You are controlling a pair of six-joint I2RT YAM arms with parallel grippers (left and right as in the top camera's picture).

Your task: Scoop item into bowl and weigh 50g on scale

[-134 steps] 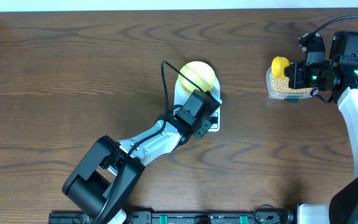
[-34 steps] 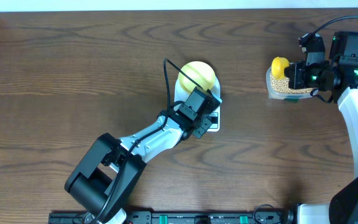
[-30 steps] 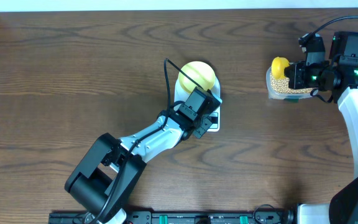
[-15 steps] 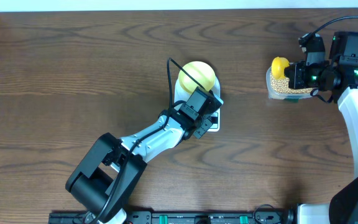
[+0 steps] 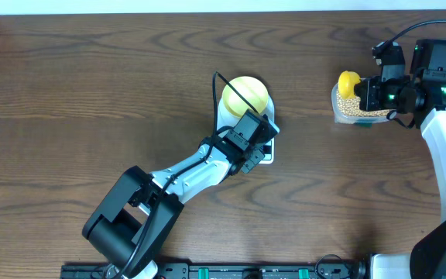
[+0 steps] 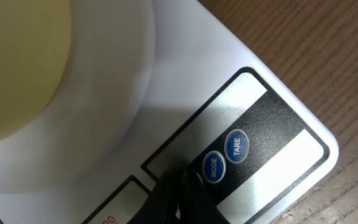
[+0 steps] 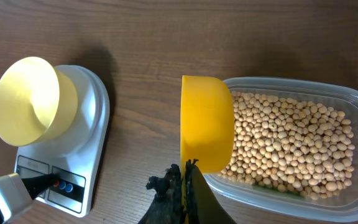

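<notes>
Beans fill a clear container at the table's right end in the overhead view. Above them the right gripper is clenched on a yellow scoop. The pale yellow bowl stands on the white scale mid-table, well apart to that gripper's left, with bare wood between. The left gripper covers the scale's front, so the left arm is nearer the bowl and the right nearer the beans. In the left wrist view the fingertips are pressed together on nothing, right at the edge of the MODE button, with the TARE button just beside; whether they press I cannot tell. In the right wrist view the scoop straddles the container's end nearest the scale, half over the beans. The bowl lies leftward across open table. A loaded carry would likely need to clear the container's rim and the left gripper parked at the scale's front.
</notes>
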